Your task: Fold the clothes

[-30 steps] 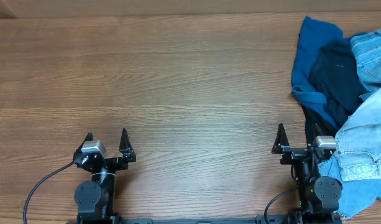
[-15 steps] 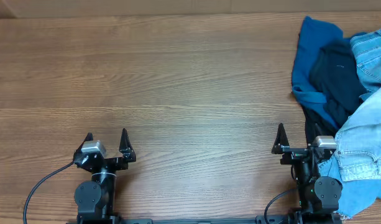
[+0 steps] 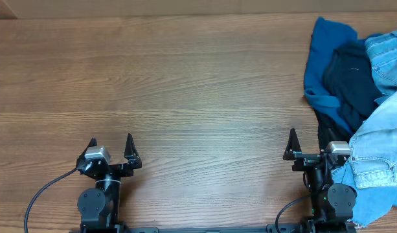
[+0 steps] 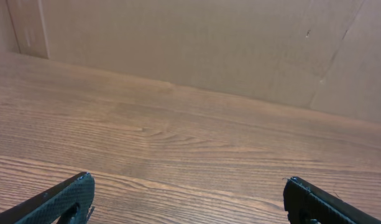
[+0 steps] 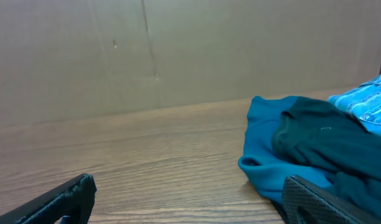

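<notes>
The left pincer (image 3: 111,144) and right pincer (image 3: 309,145) are held open, unchanged from before. The jeans (image 3: 379,165), just right of the right pincer, are shown only overhead; a blue garment (image 5: 265,149) is seen ahead.

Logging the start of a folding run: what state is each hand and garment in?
left hand: open, empty
right hand: open, empty
royal blue garment: crumpled, unfolded
dark navy garment: bunched on the royal blue one
pale jeans: heaped, unfolded
light denim garment: rumpled, partly out of view
</notes>
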Action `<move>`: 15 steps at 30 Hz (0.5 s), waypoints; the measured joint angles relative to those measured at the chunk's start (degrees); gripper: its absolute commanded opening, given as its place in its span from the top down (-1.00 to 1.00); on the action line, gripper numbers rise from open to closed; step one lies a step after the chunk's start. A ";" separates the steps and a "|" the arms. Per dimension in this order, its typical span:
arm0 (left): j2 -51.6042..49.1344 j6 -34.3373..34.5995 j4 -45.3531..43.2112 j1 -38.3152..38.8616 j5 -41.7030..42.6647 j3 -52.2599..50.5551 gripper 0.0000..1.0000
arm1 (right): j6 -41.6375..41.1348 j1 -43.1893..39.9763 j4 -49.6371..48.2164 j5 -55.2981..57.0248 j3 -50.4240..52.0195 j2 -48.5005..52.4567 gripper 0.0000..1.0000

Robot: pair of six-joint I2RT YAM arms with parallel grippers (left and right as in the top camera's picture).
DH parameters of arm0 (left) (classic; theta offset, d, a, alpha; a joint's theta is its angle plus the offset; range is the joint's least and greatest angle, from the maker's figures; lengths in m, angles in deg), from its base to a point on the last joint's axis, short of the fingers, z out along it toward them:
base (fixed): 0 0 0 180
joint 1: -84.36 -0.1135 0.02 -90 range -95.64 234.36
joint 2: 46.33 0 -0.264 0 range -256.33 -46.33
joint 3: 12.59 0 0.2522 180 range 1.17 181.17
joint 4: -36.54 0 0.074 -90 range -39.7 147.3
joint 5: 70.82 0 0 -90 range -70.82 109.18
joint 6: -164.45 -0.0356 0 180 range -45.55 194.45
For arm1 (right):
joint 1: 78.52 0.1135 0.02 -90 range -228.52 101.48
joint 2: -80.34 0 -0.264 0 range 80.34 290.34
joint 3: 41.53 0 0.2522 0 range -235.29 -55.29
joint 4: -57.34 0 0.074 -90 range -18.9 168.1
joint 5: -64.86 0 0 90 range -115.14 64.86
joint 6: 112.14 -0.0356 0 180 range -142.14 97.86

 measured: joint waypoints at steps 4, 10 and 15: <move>0.00 0.00 0.00 0.00 0.00 0.00 -1.00 | -0.02 0.00 -0.09 0.02 0.00 0.00 -1.00; 0.00 0.00 0.00 0.00 0.00 0.00 -1.00 | -5.86 0.00 -3.04 -0.61 0.00 0.00 -1.00; 0.00 3.21 -0.04 0.00 1.09 0.00 -1.00 | -7.74 0.00 3.21 0.26 -6.60 3.30 -1.00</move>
